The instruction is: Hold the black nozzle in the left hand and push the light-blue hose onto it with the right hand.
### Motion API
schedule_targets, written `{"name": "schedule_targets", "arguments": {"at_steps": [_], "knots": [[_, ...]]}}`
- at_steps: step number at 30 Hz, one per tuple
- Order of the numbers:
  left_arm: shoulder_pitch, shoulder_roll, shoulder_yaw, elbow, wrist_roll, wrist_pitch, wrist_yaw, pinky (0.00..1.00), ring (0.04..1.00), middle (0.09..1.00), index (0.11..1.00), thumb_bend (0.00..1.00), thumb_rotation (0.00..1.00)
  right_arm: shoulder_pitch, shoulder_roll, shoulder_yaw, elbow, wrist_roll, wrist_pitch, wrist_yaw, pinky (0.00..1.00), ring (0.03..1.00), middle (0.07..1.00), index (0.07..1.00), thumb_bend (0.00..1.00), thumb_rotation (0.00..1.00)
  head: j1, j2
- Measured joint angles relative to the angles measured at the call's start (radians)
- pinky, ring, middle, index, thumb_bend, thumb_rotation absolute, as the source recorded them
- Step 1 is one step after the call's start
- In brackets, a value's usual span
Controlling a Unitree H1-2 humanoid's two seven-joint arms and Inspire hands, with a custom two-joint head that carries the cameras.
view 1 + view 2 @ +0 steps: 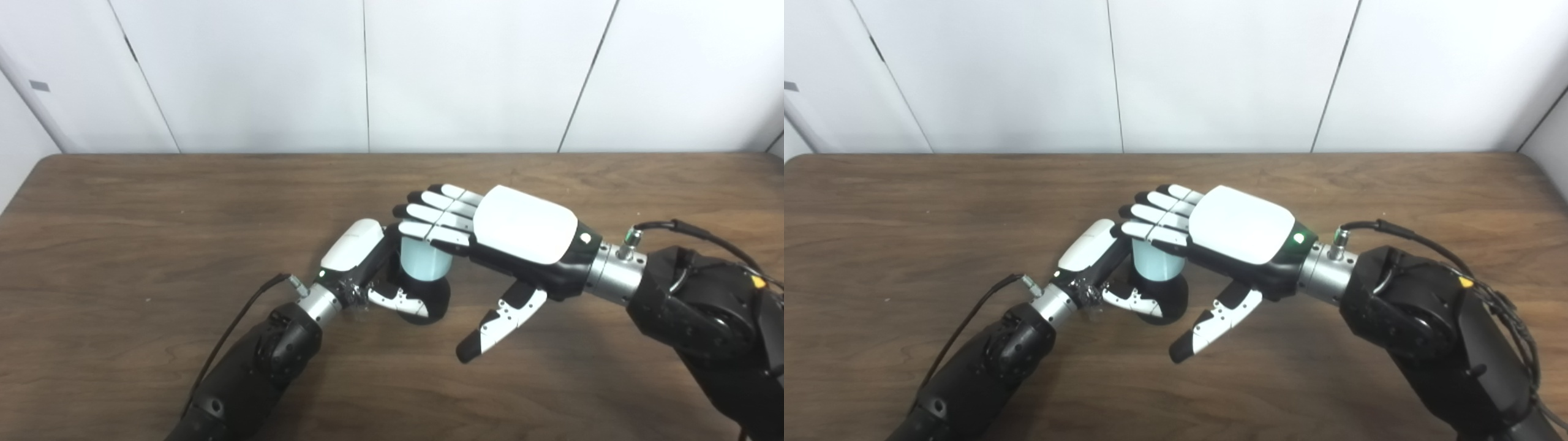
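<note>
While gripped: nozzle (429, 303) (hose (424, 262) atop)

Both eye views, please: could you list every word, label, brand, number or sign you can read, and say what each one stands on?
None: no readable text shows in either view.
The grey patch on the wall panel is blank or too small to read.
The left hand, right hand, light-blue hose, black nozzle and table carry no lettering; only small green indicator lights glow near each wrist.
</note>
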Motion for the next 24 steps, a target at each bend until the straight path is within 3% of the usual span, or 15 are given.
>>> {"name": "schedule_targets", "arguments": {"at_steps": [6, 15, 24], "knots": [[-0.001, 0.0, 0.0, 0.003, 0.0, -0.003, 0.0, 0.38, 0.427, 0.488, 0.512, 0.5, 0.0, 0.004, 0.002, 0.005, 0.008, -0.031, -0.011, 0.016, 1.0, 0.998, 0.989, 0.954, 0.85, 0.98, -0.002, 0.002], [-0.001, -0.001, 0.0, 0.006, 0.0, -0.003, 0.0, 0.38, 0.428, 0.487, 0.512, 0.5, 0.0, 0.03, 0.016, 0.005, 0.083, -0.042, -0.071, -0.111, 0.87, 0.926, 0.926, 0.879, 0.84, 0.9, -0.003, 0.008], [0.0, -0.001, 0.002, 0.005, -0.001, -0.002, 0.0, 0.38, 0.429, 0.488, 0.51, 0.5, 0.0, 0.03, 0.041, 0.018, 0.119, -0.043, -0.076, -0.157, 0.87, 0.943, 0.945, 0.902, 0.81, 0.9, 0.002, 0.012]]}}
